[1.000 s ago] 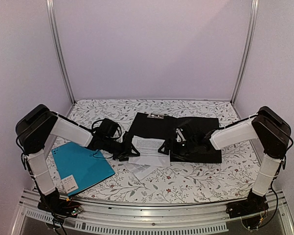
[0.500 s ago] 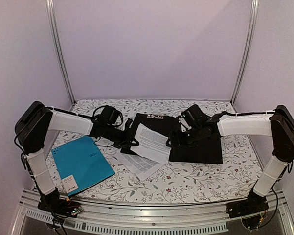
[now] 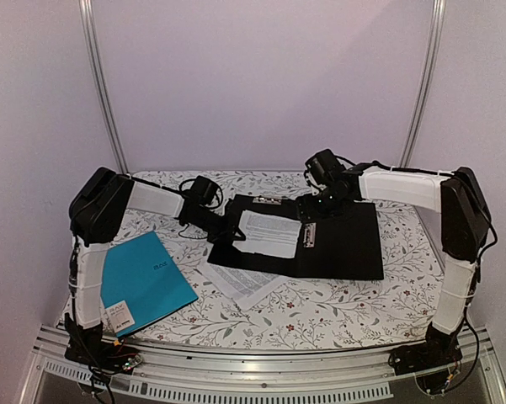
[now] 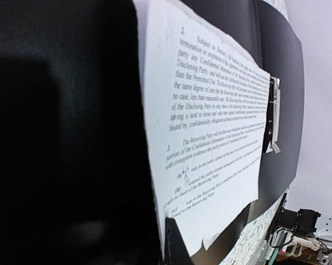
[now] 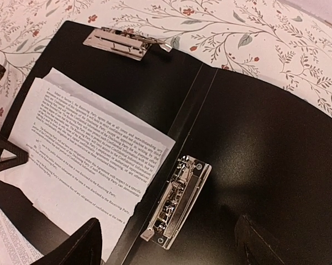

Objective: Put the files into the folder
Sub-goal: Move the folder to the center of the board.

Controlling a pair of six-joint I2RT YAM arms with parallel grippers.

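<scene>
one of the files (image 3: 269,233) is found on the open folder (image 3: 345,248), its left edge pinched by the closed left gripper (image 3: 225,233); right gripper (image 3: 320,200) is held apart, empty. paper judged light, limp, tearable: edges are to be gripped.

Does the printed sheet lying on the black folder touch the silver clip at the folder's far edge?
Apart. The right wrist view shows a strip of bare black folder between the sheet and the clip.
</scene>
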